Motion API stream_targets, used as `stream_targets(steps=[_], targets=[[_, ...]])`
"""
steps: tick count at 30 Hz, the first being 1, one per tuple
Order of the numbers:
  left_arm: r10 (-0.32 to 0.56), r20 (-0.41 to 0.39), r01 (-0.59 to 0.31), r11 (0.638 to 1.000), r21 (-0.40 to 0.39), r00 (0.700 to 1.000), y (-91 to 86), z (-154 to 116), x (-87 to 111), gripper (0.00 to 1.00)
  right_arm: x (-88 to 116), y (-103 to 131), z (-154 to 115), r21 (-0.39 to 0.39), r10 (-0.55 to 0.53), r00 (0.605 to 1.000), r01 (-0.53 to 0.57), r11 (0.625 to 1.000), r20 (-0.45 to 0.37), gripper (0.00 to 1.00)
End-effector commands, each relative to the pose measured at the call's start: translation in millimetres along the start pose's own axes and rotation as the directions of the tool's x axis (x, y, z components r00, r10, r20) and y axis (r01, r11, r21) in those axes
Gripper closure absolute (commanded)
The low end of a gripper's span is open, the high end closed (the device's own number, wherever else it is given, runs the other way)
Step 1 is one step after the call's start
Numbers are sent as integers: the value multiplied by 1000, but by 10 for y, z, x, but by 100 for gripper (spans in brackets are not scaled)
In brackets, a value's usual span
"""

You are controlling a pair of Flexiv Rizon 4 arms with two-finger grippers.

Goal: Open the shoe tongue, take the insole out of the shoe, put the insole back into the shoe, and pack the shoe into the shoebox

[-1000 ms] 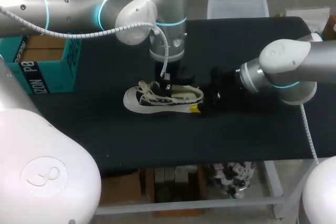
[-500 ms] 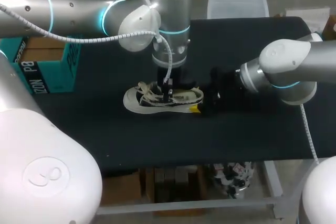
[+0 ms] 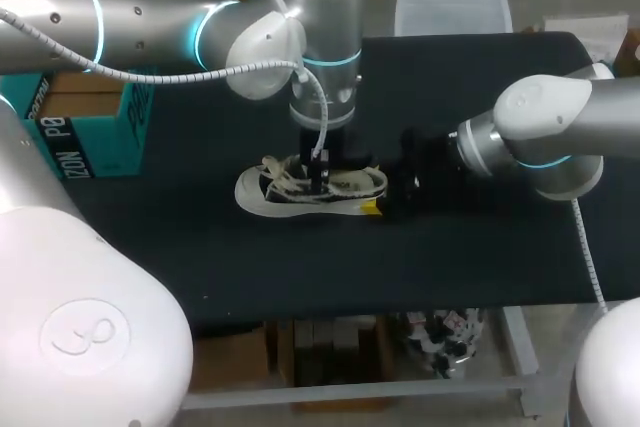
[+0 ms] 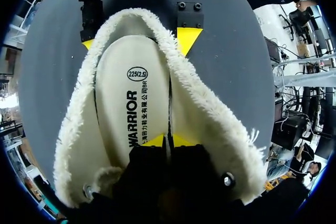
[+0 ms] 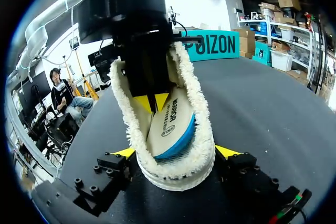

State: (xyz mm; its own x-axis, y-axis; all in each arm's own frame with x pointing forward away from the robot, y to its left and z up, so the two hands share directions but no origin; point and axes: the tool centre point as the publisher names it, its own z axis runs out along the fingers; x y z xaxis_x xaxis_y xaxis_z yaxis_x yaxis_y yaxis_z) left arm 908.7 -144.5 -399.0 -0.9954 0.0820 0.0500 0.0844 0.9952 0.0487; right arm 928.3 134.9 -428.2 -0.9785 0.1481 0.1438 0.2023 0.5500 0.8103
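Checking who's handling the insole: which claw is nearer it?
Left. The left claw is down inside the shoe, pinching the insole at its edge; the right claw clamps its heel from outside.

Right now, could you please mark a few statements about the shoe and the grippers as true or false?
1. The insole lies on the table beside the shoe. False: it is inside the shoe.
2. The right gripper holds the shoe's heel from both sides. True.
3. The left gripper hangs wide open above the shoe. False: its tips are together on the insole, inside the shoe.
4. The shoe stands on the table. True.
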Motion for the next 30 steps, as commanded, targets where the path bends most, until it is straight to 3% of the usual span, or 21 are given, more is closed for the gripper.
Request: stream_targets(steps=[1,13,23,30], targets=[[0,18,0,1000,-8,1000,-24,135,105,80,-25,-53,16,-3,0,1000,0,1000,-1,100],[-9,51,10,1000,-13,999,-49,253,98,68,-25,-53,16,-3,0,1000,0,1000,-1,100],[-41,113,44,999,-27,993,-71,506,-17,65,-25,-53,16,-3,0,1000,0,1000,-1,100],[-63,114,65,998,-17,992,31,600,-187,67,-25,-53,16,-3,0,1000,0,1000,-1,100]])
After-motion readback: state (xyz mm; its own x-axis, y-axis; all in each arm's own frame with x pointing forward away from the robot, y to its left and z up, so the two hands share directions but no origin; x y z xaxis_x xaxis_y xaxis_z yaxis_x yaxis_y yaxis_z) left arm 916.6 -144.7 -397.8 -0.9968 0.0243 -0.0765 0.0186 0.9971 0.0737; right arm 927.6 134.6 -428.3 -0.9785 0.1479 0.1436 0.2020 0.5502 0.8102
